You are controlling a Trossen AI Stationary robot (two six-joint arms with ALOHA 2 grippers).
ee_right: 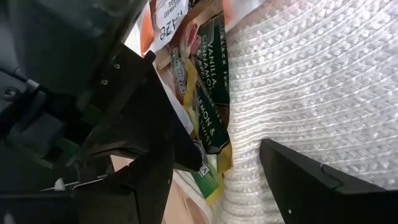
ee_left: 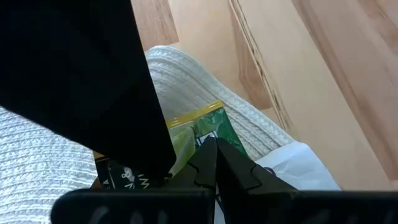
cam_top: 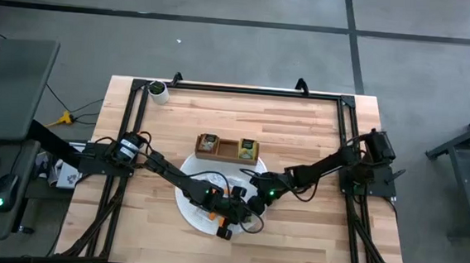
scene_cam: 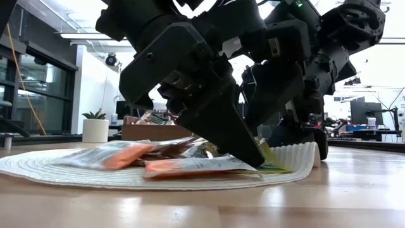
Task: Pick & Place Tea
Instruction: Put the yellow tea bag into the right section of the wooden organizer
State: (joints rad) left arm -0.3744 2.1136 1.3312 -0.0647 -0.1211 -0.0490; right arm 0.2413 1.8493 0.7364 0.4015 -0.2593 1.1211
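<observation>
Tea (scene_cam: pixel 190 166) mostly lies heaped on the mat (scene_cam: pixel 76 172), a few packets already in the tray (cam_top: pixel 228 150), while the left tool (scene_cam: pixel 250 152) nips a green packet (ee_left: pixel 202 134) and the right tool (ee_right: pixel 217 174) gapes wide beside it.

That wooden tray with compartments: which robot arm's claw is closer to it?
The right gripper, by a little. It sits over the white mat just below the wooden tray. The left gripper works farther down, at the mat's near edge among the tea packets.
</observation>
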